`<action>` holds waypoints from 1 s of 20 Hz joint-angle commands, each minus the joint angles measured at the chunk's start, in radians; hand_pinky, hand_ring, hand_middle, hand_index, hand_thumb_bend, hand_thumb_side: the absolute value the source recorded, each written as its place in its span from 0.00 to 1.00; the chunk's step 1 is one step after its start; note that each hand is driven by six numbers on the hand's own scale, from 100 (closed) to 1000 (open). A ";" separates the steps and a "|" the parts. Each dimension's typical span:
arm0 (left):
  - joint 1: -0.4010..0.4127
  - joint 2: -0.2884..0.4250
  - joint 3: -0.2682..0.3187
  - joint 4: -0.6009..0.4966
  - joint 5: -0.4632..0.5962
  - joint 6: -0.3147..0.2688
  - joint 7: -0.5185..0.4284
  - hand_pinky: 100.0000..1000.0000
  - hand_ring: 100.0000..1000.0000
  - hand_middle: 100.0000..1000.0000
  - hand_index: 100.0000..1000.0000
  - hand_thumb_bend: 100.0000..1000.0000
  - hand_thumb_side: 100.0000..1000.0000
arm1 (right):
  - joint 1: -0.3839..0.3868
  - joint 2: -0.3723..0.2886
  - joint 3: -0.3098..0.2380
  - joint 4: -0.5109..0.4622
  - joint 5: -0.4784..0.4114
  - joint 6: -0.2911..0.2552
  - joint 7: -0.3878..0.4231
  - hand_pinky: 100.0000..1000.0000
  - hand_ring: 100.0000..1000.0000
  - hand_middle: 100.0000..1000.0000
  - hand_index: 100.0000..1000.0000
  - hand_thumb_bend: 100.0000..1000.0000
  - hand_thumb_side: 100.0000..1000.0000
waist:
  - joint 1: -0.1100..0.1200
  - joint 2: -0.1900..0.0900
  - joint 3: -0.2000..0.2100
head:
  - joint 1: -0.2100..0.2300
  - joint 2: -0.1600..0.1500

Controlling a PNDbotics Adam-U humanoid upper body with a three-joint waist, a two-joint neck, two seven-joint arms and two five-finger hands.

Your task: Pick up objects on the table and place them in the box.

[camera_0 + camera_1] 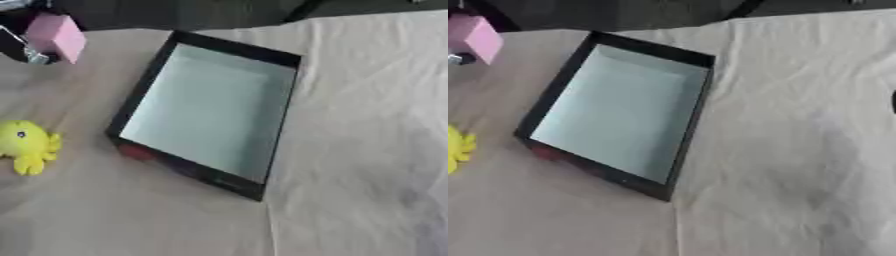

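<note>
Cloth point(367, 150), pale beige and creased, was spread over the whole table, with a seam running toward the near edge; beyond its far edge only a dark, indistinct background was seen. At the upper left corner the left hand point(24, 50) was partly shown, dark with a silver part, mostly cut off by the frame; a pink block point(57, 35) was held up at it, above the cloth, but whether the fingers were curled round the block could not be told. To the right of and nearer than those fingers, a black-walled box point(271, 140) with a pale interior was set askew, nothing being seen inside it. A red patch on its near outer wall could not be made out. Well below the fingers, beside the box's left corner, a yellow octopus toy point(26, 145) lay on the cloth, cut off in the right eye view. The right hand was not seen.
</note>
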 commanded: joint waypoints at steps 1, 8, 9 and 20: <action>-0.027 -0.001 -0.016 -0.042 0.042 -0.105 -0.116 0.78 0.69 0.53 0.63 0.23 0.00 | 0.001 -0.033 -0.013 -0.006 -0.011 -0.006 0.001 1.00 0.93 0.97 0.88 0.29 0.30 | -0.006 -0.044 0.005 | -0.016 0.020; -0.041 -0.096 -0.045 -0.112 0.156 -0.112 -0.184 0.76 0.66 0.53 0.62 0.23 0.00 | 0.023 -0.034 -0.029 0.013 -0.024 -0.012 -0.013 1.00 0.93 0.97 0.88 0.29 0.30 | -0.022 -0.095 0.031 | -0.067 0.064; -0.038 -0.112 -0.053 -0.132 0.174 -0.113 -0.190 0.76 0.65 0.53 0.62 0.23 0.00 | 0.027 -0.034 -0.033 0.017 -0.026 -0.013 -0.017 1.00 0.94 0.97 0.88 0.28 0.30 | -0.025 -0.103 0.038 | -0.077 0.072; 0.028 -0.316 -0.120 -0.339 0.189 -0.052 -0.220 0.75 0.64 0.53 0.63 0.25 0.00 | 0.035 -0.051 -0.116 0.028 -0.082 -0.050 -0.122 1.00 0.93 0.97 0.88 0.25 0.31 | -0.050 -0.169 0.096 | -0.151 0.132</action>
